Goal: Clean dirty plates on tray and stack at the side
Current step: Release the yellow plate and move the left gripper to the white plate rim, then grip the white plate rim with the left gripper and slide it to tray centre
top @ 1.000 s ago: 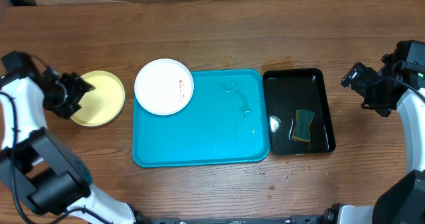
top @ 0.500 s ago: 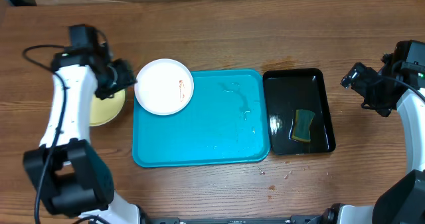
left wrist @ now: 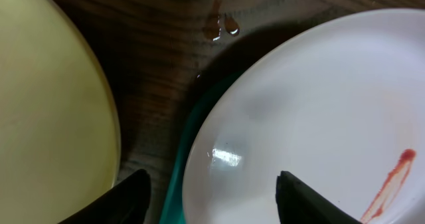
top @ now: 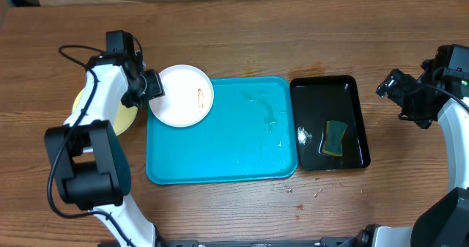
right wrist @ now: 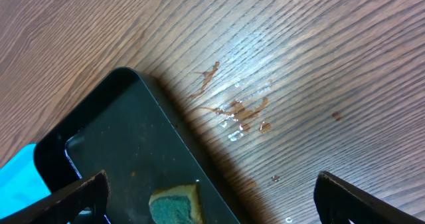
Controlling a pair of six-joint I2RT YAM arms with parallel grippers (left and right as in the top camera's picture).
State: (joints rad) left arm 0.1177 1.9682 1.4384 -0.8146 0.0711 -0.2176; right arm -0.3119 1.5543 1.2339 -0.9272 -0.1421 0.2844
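Note:
A white plate [top: 183, 94] with a reddish smear [top: 199, 97] rests on the far left corner of the turquoise tray [top: 227, 141]. My left gripper [top: 154, 86] is at this plate's left rim. In the left wrist view the gripper [left wrist: 212, 207] is open, its dark fingers [left wrist: 126, 201] straddling the rim of the white plate [left wrist: 319, 104], one outside it and one over it. The pale yellow plate [top: 129, 115] lies on the wood left of the tray, mostly hidden under my left arm. My right gripper [top: 392, 86] hangs open at the far right.
A glossy black tray [top: 352, 93] stands right of the turquoise one with a green-and-yellow sponge [top: 335, 138] in it. The right wrist view shows the black tray's corner [right wrist: 126, 131], the sponge [right wrist: 176, 204] and reddish wet spots [right wrist: 236, 111] on the wood.
My left arm has swung right, from over the yellow plate to the white plate's left rim. The right arm, plates and trays have not moved.

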